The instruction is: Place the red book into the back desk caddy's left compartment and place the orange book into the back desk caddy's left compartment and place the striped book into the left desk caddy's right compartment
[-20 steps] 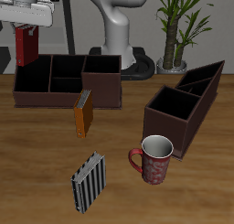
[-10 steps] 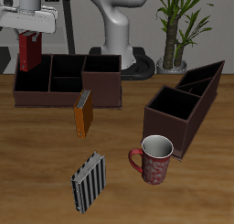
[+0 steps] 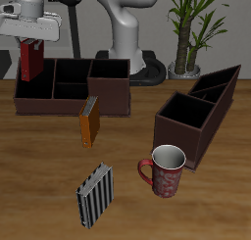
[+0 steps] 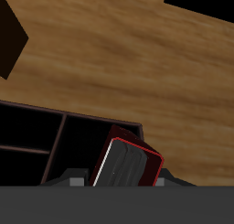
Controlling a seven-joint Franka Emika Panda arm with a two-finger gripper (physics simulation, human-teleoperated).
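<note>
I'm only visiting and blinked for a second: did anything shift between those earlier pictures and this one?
Yes. The gripper, shut on the red book, has carried it sideways and lower, toward the end cell of the back desk caddy; the book hangs upright above that cell. The orange book, striped book, left desk caddy and red mug stayed put.

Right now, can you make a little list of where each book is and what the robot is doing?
red book: held upright by the gripper, above the back caddy's end cell
orange book: on the table, standing in front of the back caddy
striped book: upright on the table near its front edge
left caddy: no book seen inside
mug: beside the left caddy
</note>
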